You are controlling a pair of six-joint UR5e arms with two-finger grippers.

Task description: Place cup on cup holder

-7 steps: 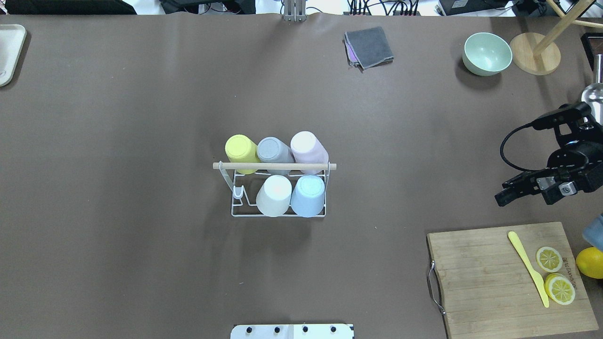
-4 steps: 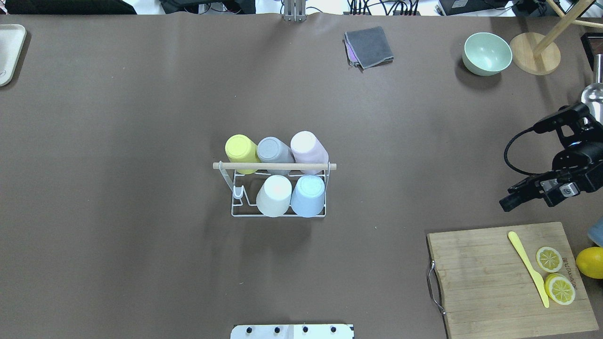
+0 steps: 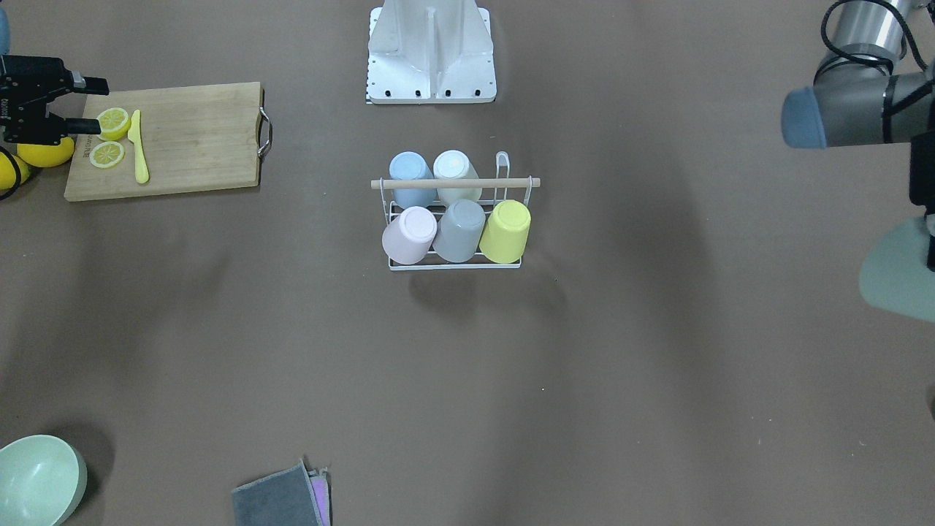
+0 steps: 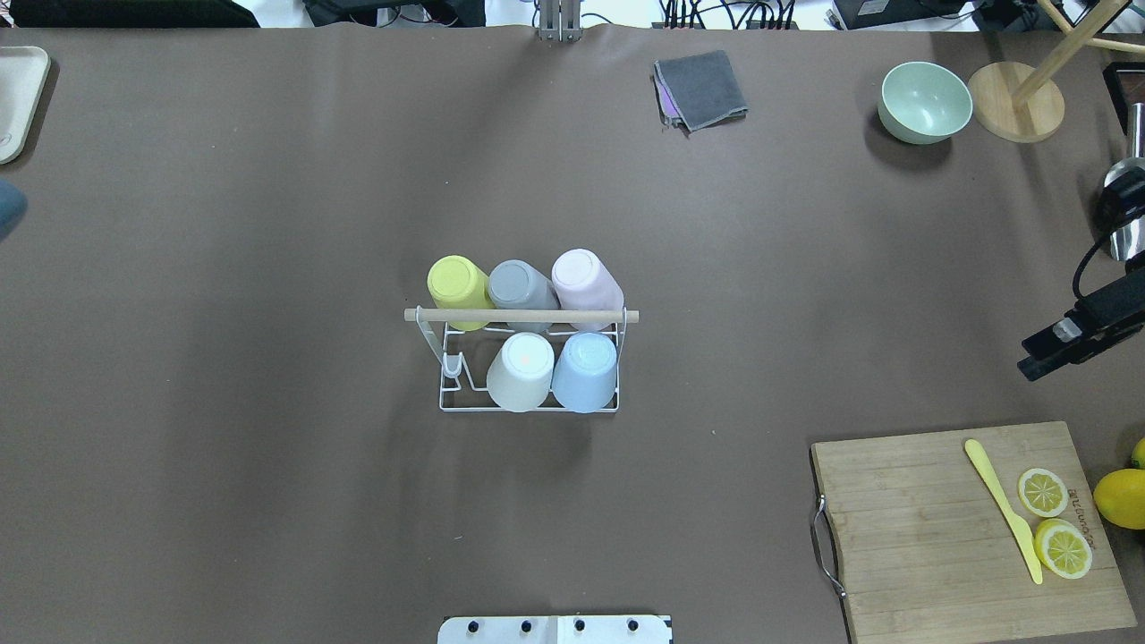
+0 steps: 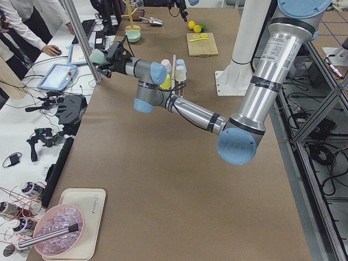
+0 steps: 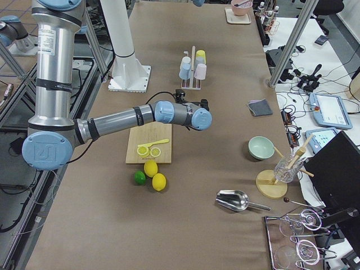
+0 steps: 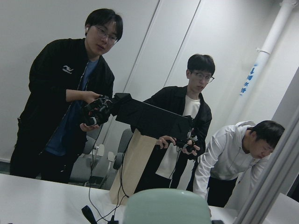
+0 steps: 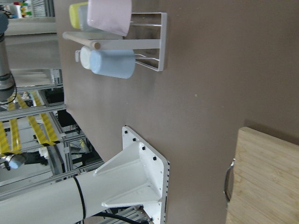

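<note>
The white wire cup holder (image 4: 521,315) with a wooden dowel handle stands mid-table; it also shows in the front view (image 3: 454,183). Five cups sit upside down on it: yellow (image 4: 456,284), grey, pink, white and blue. One prong (image 4: 453,365) at its front left is bare. My left gripper (image 5: 110,56) is high above the table's left part, shut on a pale green cup (image 3: 898,274), which fills the bottom of the left wrist view (image 7: 166,207). My right gripper (image 3: 98,106) is open and empty near the table's right edge (image 4: 1038,362), far from the holder.
A wooden cutting board (image 4: 912,528) with lemon slices and a yellow knife lies front right, a lemon (image 4: 1120,497) beside it. A green bowl (image 4: 925,101), a wooden stand and a grey cloth (image 4: 702,89) are at the back. A white tray (image 4: 18,98) sits far left.
My right arm has drawn back to the right, toward the table's edge, its gripper now half out of the overhead view. The holder and its cups have not moved.
</note>
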